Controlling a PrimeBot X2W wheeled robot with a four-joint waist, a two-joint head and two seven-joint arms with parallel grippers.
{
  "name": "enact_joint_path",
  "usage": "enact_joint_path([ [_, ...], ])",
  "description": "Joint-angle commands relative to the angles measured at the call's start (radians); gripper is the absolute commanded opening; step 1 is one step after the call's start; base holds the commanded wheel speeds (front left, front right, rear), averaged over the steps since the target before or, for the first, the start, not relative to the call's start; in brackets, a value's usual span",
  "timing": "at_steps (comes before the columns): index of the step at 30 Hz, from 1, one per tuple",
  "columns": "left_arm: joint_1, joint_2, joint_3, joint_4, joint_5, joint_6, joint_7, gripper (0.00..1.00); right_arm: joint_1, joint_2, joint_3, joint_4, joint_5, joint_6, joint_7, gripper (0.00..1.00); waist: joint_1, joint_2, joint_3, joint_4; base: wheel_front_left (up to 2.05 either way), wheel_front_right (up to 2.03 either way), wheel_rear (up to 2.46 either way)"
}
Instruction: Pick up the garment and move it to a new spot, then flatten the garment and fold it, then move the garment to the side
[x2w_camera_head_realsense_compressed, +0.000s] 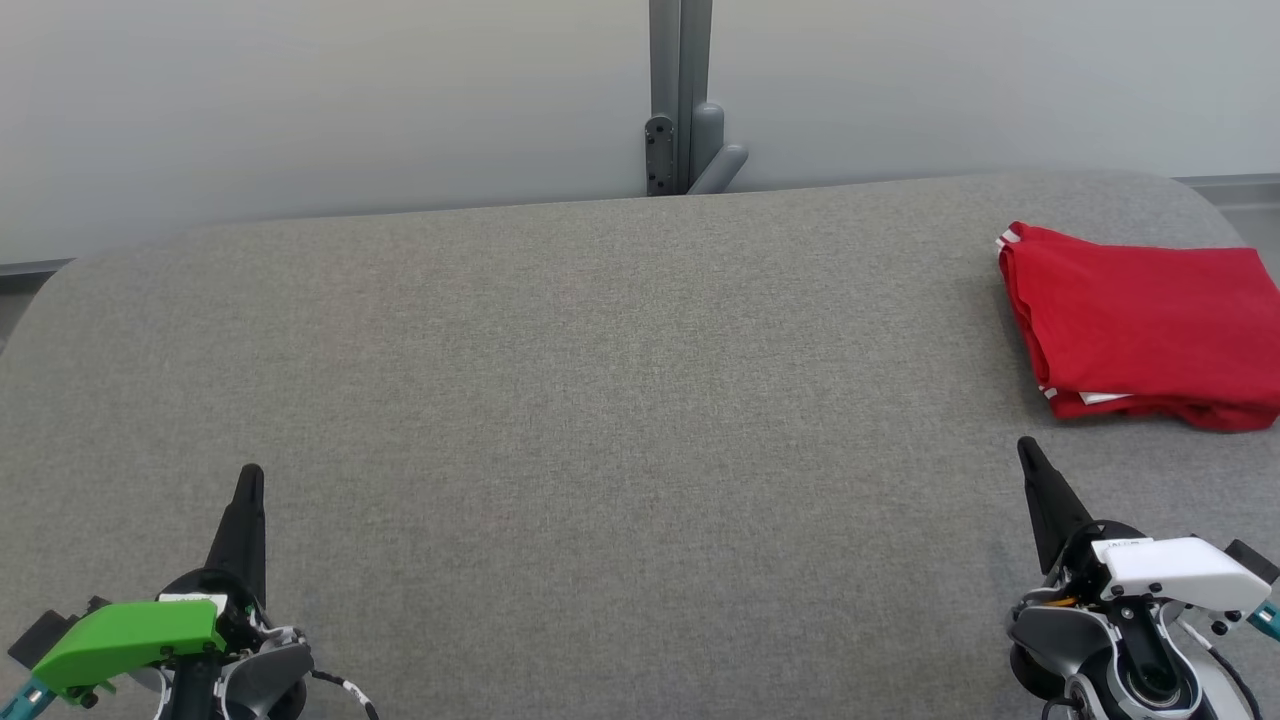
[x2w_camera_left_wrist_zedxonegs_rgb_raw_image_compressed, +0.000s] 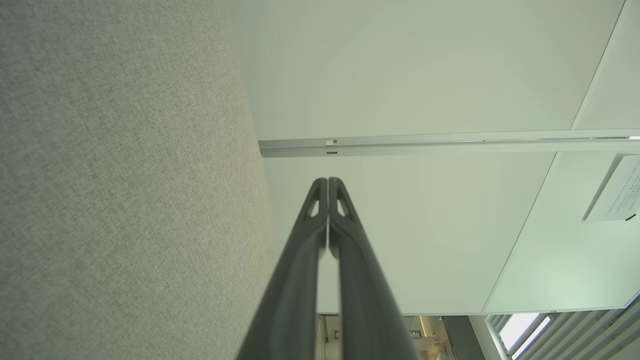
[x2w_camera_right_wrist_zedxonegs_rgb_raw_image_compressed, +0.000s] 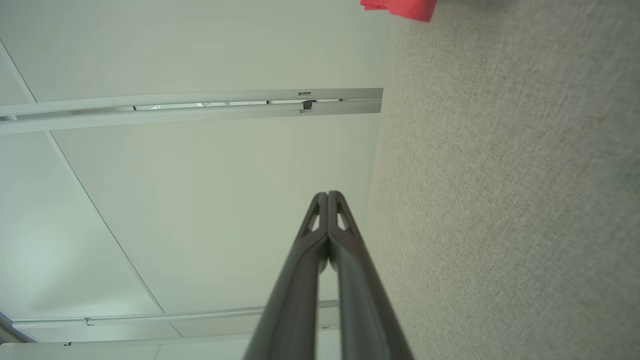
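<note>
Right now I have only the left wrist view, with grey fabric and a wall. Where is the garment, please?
Observer: In the head view the red garment lies folded at the far right of the grey surface.
Operator: Does the right gripper hold it?
Observer: No, the right gripper is shut on nothing, apart from the garment, on its near side.
Operator: And my left gripper?
Observer: The left gripper sits at the near left, far from the garment.
</note>
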Motion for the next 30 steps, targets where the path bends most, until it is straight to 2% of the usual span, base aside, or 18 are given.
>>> enact_joint_path([
  [1,-0.011,0.003,0.003,0.0,-0.002,-0.006,0.001,0.0,-0.009,0.0,-0.003,0.002,-0.004,0.0,0.006,0.0,0.0,0.0031,0.0,0.0,0.0,0.0,0.0],
  [30,-0.011,0.003,0.003,0.0,-0.001,-0.006,0.002,0.0,-0.01,0.005,-0.01,0.002,-0.009,0.0,0.01,0.0,0.0,0.0031,0.0,0.0,0.0,0.0,0.0],
])
